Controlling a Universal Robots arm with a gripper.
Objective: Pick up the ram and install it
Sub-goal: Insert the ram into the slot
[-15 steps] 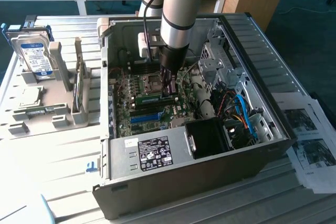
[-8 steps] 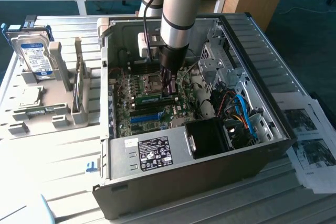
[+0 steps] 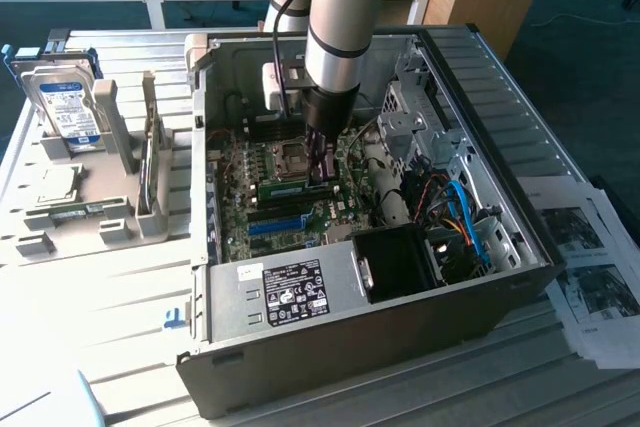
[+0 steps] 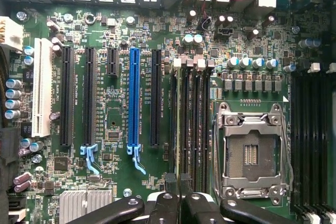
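Open computer case point(image 3: 330, 347) lies on its side on the slatted table point(image 3: 120, 297), open face up. Inside it: green motherboard point(image 3: 262, 162) on the floor of the case, a metal drive cage point(image 3: 410, 107) at the far corner, a black boxy duct point(image 3: 400, 262) toward the near wall, and a bundle of blue and orange cables point(image 3: 462, 215) beside the duct on the exterior view's right. The arm reaches straight down into the case. Gripper point(image 3: 322, 175) sits at board level, next to the CPU socket point(image 4: 249, 153). The ram point(image 3: 290, 187) is inside the case, standing on its long edge along the memory slots point(image 4: 195, 124), with its green face and pale label toward the near wall. One end of it is at the gripper's tips. In the wrist view the fingertips point(image 4: 170, 182) are drawn close together on either side of a thin edge that runs down the slot bank, so the jaws read as clamped on the ram. Cannot tell whether the stick is fully seated in its slot. The long blue slot point(image 4: 134, 98) and its black neighbours lie alongside. Outside the case, on the exterior view's left, a grey parts rack point(image 3: 120, 217) holds a hard drive point(image 3: 65, 107) upright in its far pocket. Printed papers point(image 3: 590, 267) lie on the table at the exterior view's right.
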